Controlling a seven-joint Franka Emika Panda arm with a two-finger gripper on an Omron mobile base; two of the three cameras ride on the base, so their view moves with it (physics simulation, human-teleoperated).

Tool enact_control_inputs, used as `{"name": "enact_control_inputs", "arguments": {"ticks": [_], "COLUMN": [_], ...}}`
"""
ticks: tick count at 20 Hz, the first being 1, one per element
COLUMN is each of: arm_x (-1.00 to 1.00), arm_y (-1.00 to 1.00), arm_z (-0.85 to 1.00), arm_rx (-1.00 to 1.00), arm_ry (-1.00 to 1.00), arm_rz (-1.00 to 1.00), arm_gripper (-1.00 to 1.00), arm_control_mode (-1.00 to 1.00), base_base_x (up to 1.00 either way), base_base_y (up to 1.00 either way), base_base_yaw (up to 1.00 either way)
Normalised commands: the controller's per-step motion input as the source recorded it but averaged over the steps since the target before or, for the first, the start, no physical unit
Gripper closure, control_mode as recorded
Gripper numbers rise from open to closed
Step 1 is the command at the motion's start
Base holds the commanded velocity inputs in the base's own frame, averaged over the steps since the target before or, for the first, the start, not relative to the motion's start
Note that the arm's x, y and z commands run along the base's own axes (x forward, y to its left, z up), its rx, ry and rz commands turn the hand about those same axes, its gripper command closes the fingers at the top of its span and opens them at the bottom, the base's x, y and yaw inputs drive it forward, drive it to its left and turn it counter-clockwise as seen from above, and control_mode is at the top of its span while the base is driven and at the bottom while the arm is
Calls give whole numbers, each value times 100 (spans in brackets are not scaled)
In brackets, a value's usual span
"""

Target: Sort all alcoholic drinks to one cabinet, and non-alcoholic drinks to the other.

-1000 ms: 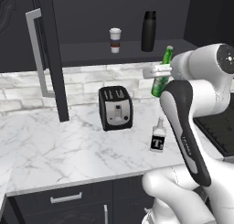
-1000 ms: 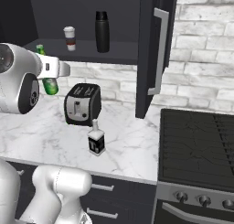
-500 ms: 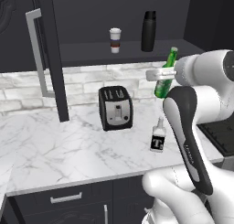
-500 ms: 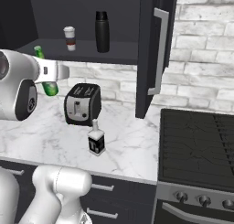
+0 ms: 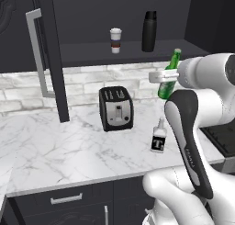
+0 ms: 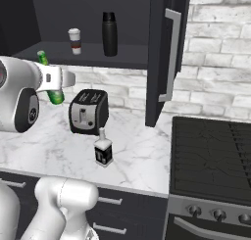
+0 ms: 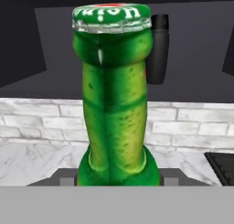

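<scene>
While gripped by the robot's gripper (image 5: pixel 161 76), a green beer bottle (image 5: pixel 169 75) hangs tilted above the marble counter (image 5: pixel 59 146).
Below stand a toaster (image 5: pixel 116 108) and a squat pale bottle (image 5: pixel 158 136); coffee cup (image 5: pixel 115 40) and black flask (image 5: pixel 148 31) occupy the cabinet shelf (image 5: pixel 92 53).

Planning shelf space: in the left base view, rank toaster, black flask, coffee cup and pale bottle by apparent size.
1. toaster
2. black flask
3. pale bottle and coffee cup: too close to call; the cup sits farther back, so unsure which comes first

On the squat pale bottle (image 5: pixel 159 137) at about five o'clock from the toaster (image 5: pixel 116 108) I read a white "T", while the cap lettering on my green beer bottle (image 7: pixel 115 104) is illegible
</scene>
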Motion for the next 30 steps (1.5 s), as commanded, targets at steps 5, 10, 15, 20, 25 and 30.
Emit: {"name": "enact_control_inputs", "arguments": {"ticks": [5, 10, 15, 20, 25, 30], "arm_x": [-2, -5, -6, -3, -2, -1], "arm_y": [-11, -10, -5, -3, -5, -6], "arm_z": [1, 4, 4, 0, 0, 0], "arm_rx": [0, 0, 0, 0, 0, 0], "arm_ry": [0, 0, 0, 0, 0, 0], "arm_rz": [-2, -2, -1, 0, 0, 0], "arm_gripper": [100, 100, 100, 100, 100, 100], "arm_control_mode": [-100, -100, -100, -100, -100, -100], "base_base_x": [0, 0, 0, 0, 0, 0], "base_base_y": [0, 0, 0, 0, 0, 0], "base_base_yaw": [0, 0, 0, 0, 0, 0]}}
